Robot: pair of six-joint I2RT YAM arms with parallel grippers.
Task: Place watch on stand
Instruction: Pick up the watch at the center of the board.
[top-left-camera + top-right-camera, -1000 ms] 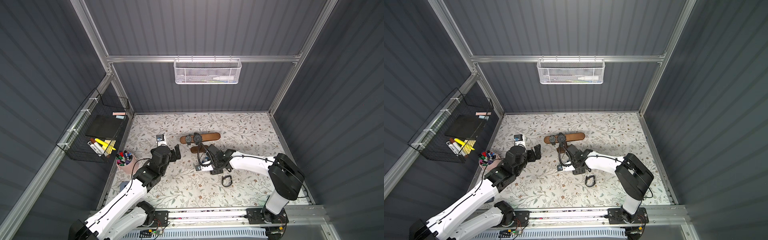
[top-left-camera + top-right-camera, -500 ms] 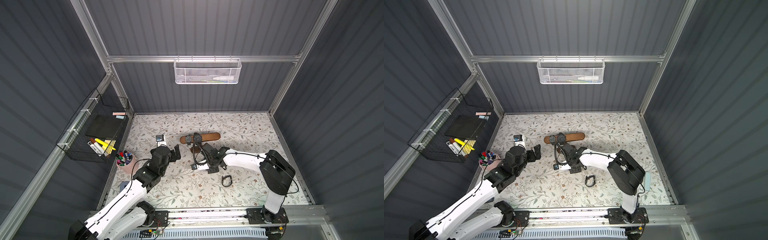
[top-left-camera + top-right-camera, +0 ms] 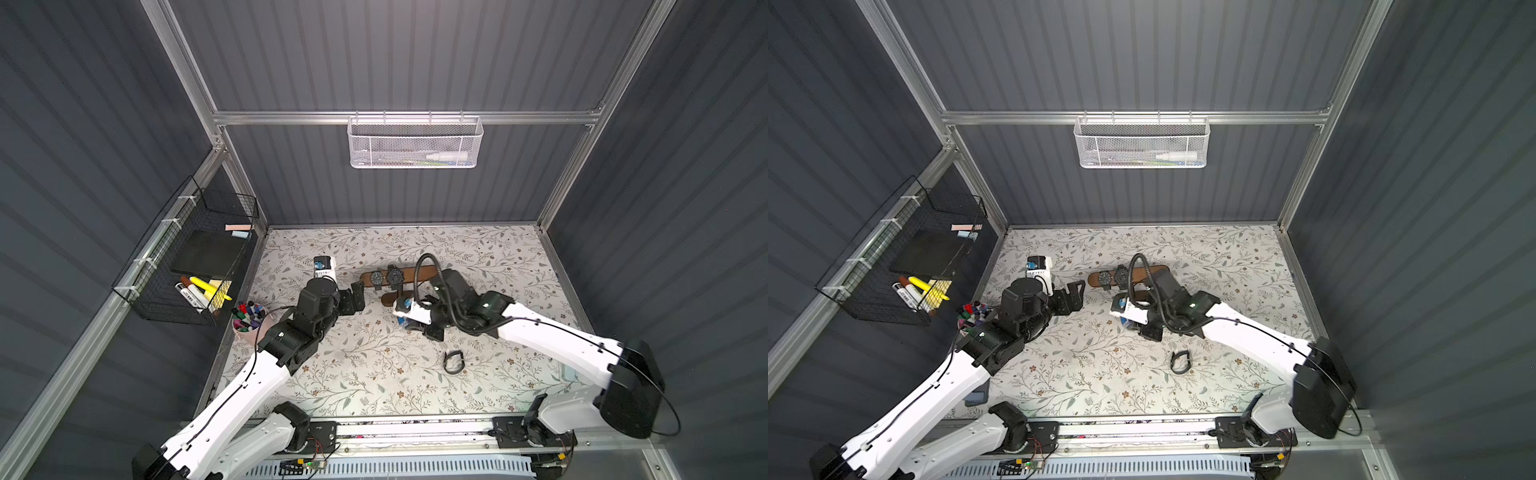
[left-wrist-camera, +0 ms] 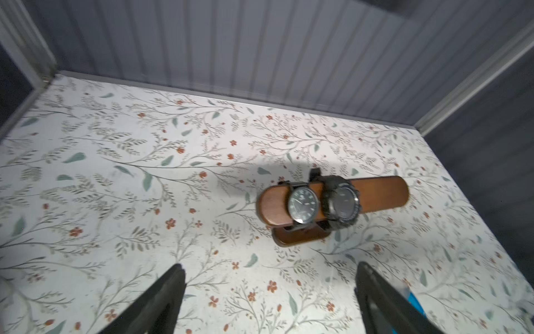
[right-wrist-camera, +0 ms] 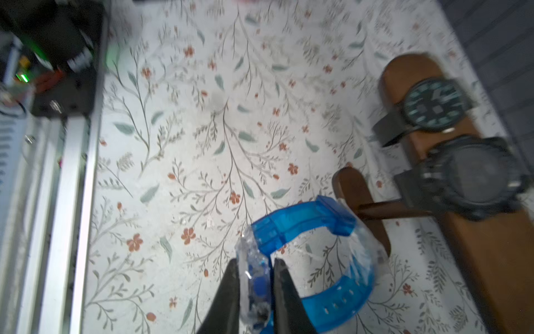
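**Blue watch in the jaws, stand comes next**

The right gripper [image 5: 255, 277] has its jaws nearly together, pinching the plastic-wrapped edge of the blue watch [image 5: 291, 227]. So the pick-up looks done, and the carry to the stand [image 5: 491, 274] is the step in hand. The watch hangs well above the floral mat [image 5: 202, 144], just beside the stand; it has cleared the mat. The left gripper [image 4: 270, 270] is spread wide and empty, facing the stand from a little way off.

Next, I'd judge, the blue strap's loop has to come up level with the bar [image 4: 384, 193]. It must then turn so its opening meets the bare rounded end and slide on — without knocking the stand over.

By count:
- One stand.
- Three plain watches — a slim dark watch [image 4: 303, 206] and a chunky black watch [image 4: 342, 204] side by side on the bar, and the blue one in the jaws.
- A small black wristband [image 3: 453, 361] lying loose on the mat, well apart from the stand, which may be a fourth.
- Two arms, two grippers.
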